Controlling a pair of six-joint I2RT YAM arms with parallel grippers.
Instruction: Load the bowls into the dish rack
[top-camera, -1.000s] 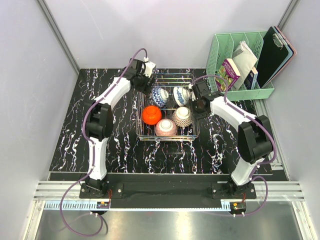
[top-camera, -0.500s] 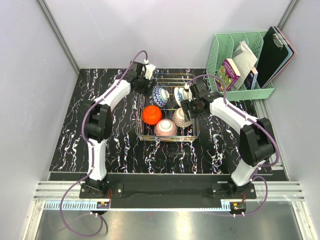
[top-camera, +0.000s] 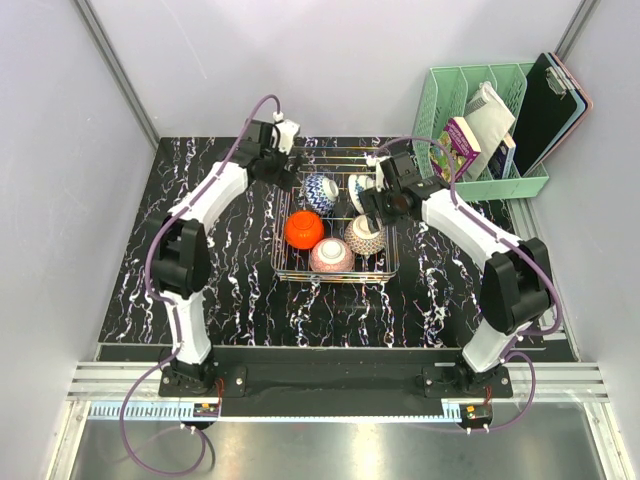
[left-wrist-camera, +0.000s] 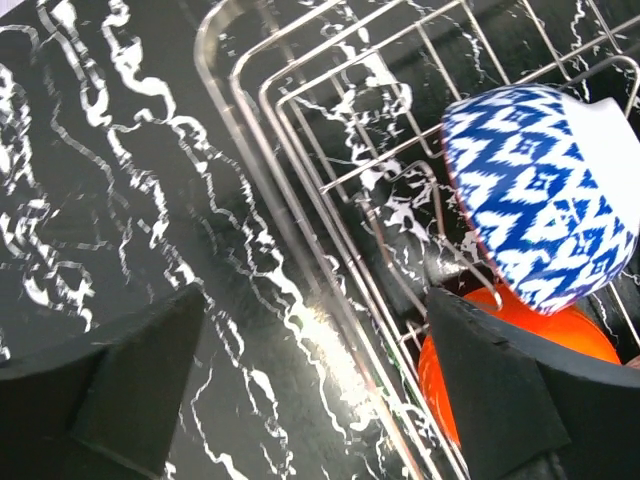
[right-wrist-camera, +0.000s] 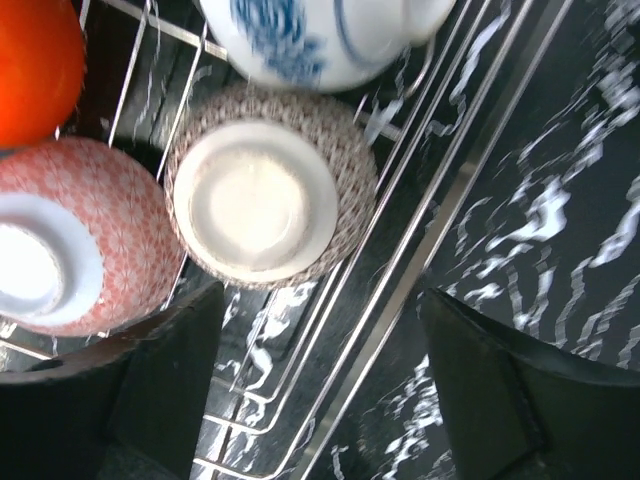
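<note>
R gripper (right-wrist-camera: 325, 375) moved in over rack (top-camera: 336, 276), L gripper (left-wrist-camera: 320, 385) off its far-left corner; both now spread, empty. 5 bowls (top-camera: 304, 229) in, so prob. done.

Left arm (top-camera: 215, 190) and right arm (top-camera: 460, 222): white link shells, black joint housings, black bases, looping purple cables.

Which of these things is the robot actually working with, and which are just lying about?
Part of the job: the dish rack, holding a blue diamond-patterned bowl, another blue-and-white bowl, an orange bowl, a pink bowl, a beige bowl.
Just lying about: the green organiser, the book in it, the black clipboard beside it.
</note>
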